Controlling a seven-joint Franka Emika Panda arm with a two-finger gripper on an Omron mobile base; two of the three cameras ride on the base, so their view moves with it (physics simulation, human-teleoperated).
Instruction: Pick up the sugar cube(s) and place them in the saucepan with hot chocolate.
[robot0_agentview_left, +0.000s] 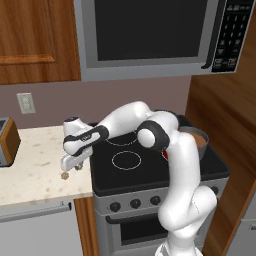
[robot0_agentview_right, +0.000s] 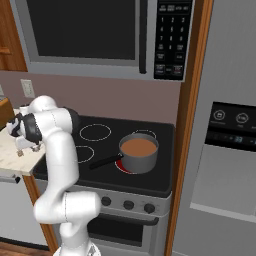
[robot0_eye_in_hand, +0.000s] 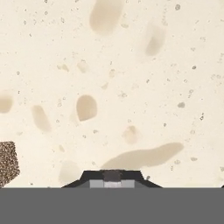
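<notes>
Two-finger gripper (robot0_agentview_left: 71, 166) closed, low over the beige stone countertop (robot0_agentview_left: 35, 165) left of the black stove (robot0_agentview_left: 150, 165); a small dark brown cube shows between the fingertips. Brown speckled sugar cube (robot0_agentview_left: 64, 175) just beside the fingertips. Small grey metal saucepan with brown liquid (robot0_agentview_right: 138, 152) on the stove's right. Risk: leaving behind the cube beside the fingertips.

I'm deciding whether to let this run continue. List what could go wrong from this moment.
1. The gripper is shut low over the countertop, yet a brown sugar cube lies beside it on the stone, so that one may be left behind.
2. A small dark brown cube is visible between the fingertips in the hand view; it could be too small to stay put.
3. The saucepan sits across the stove, so a cube could drop on the way.
</notes>
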